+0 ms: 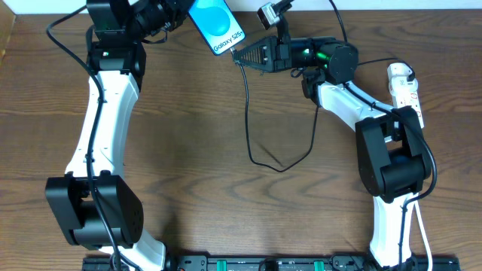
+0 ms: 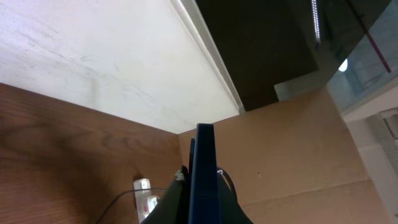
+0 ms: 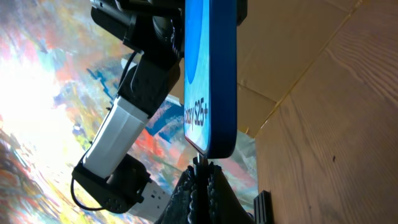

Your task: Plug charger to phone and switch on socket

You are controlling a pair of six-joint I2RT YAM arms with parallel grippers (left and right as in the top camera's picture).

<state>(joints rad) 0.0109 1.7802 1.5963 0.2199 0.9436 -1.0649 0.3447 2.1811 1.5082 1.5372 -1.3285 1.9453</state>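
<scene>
While the socket lay on the counter beside the right arm, the left pincer gripped the phone aloft; the right pincer, stretched leftward, clamped the charger by its plug at the phone's lower edge.

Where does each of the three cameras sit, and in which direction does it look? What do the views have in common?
Overhead: above the table, looking straight down; the left arm and right arm show, the left gripper holding the phone, the right gripper with the charger at its lower end.
Left wrist: looks along its own fingers and the phone's edge towards the socket.
Right wrist: looks along its own fingers at the phone's lower end; the left arm is behind.
Shared: the phone, in all three.
</scene>
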